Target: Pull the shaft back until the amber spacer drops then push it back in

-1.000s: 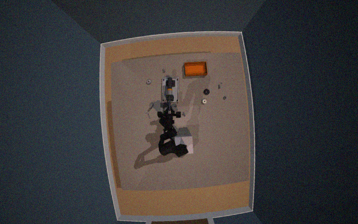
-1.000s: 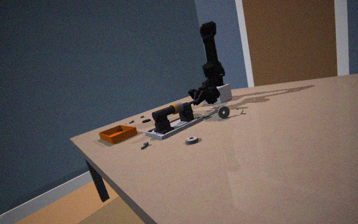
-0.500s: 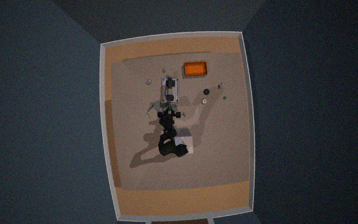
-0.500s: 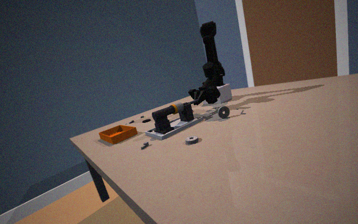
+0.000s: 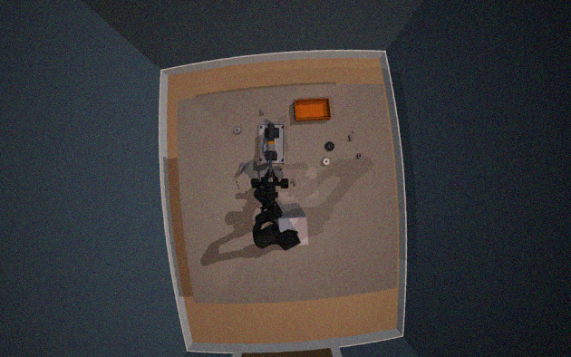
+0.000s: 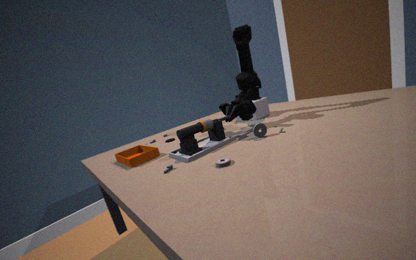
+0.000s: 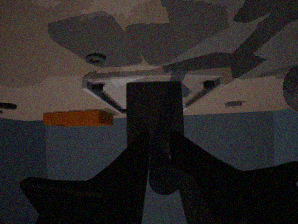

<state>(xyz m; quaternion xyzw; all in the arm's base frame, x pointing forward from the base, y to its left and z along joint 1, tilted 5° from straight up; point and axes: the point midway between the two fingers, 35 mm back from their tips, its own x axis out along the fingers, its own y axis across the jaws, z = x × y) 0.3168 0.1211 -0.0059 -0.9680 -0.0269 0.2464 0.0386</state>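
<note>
The shaft [image 5: 270,169] [image 6: 222,119] is held level in the pincer [image 5: 270,178] [image 6: 228,119] [image 7: 161,145], its long axis running near to far in the top view, pointed at the housing block [image 5: 272,131] [image 6: 189,142]
</note>
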